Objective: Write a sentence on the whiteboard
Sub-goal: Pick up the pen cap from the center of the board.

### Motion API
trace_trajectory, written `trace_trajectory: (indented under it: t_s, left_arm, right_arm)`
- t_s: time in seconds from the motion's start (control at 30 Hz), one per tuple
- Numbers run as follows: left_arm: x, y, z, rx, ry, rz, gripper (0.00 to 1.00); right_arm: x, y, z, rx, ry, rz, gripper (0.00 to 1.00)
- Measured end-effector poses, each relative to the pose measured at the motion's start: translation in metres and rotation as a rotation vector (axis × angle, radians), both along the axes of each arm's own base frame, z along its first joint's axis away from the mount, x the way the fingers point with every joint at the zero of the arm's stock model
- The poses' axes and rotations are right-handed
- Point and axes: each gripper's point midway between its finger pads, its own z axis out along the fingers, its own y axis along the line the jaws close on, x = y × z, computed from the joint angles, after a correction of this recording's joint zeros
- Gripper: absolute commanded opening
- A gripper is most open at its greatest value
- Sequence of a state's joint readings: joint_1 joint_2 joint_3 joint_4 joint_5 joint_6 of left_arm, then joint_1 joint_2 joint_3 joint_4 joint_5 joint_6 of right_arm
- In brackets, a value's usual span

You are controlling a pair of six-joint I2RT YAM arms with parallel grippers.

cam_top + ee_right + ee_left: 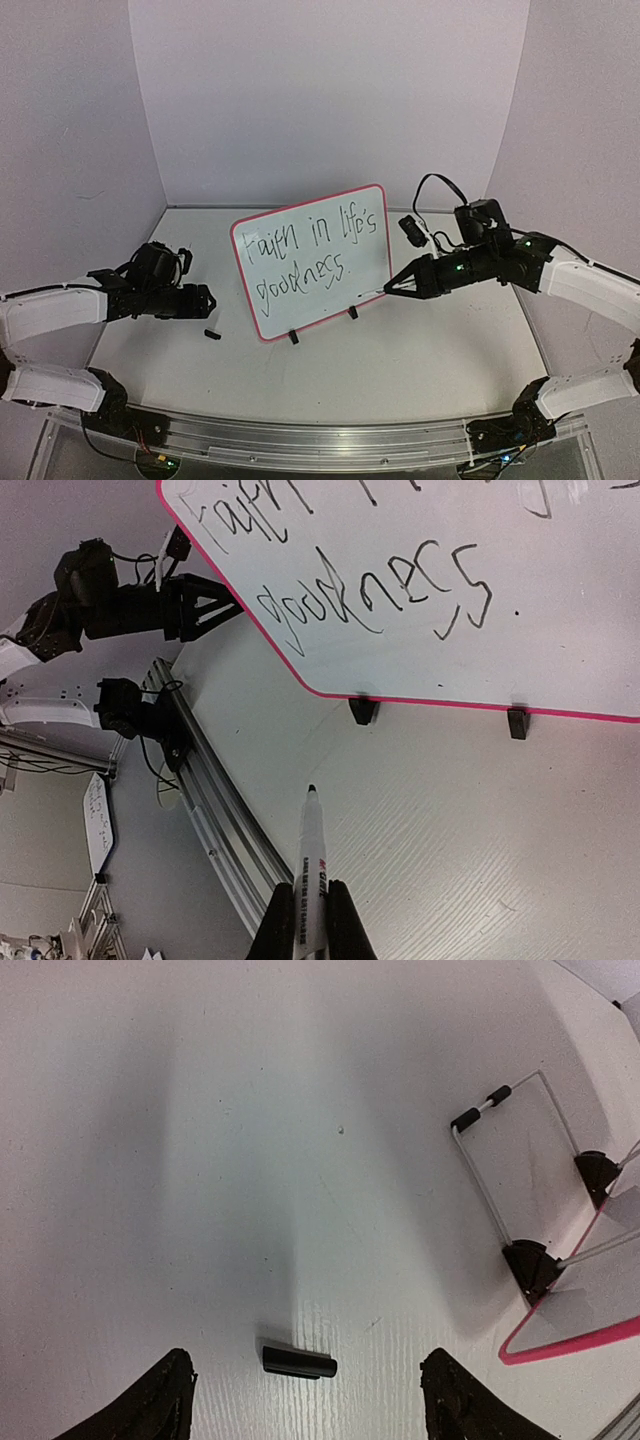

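Right jaws clamped on marker (312, 845) near whiteboard (310, 262), left jaws spread wide above small black cylinder (299, 1363), holding nothing

I see soft, even light with a lilac cast; faint shadows streak the matte white surface (250, 1160), and wrist views bend at edges.

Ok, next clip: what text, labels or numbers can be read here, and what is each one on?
"Faith in life's": handwritten, upper line on the whiteboard.
"goodness": handwritten, lower line on the same board, followed by a dot.
Red print on the barrel of the marker held in the right gripper: too blurred to read.
Nothing else legible in any view.
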State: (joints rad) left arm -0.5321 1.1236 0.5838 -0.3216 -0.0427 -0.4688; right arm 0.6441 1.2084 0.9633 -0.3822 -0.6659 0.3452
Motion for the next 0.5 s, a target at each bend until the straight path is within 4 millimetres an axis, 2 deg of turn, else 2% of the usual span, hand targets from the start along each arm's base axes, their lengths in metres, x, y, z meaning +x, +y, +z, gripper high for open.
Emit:
trace_trajectory:
  t_s: [0.2, 0.5]
  left_arm:
    - [0.009, -0.006, -0.031, 0.026, 0.075, -0.009, 0.55]
    - [0.018, -0.020, -0.055, 0.020, 0.130, -0.048, 0.46]
  right_arm:
    - [0.003, -0.005, -0.014, -0.026, 0.019, -0.041, 0.00]
    - [0.006, -0.004, -0.015, -0.022, 0.012, -0.053, 0.00]
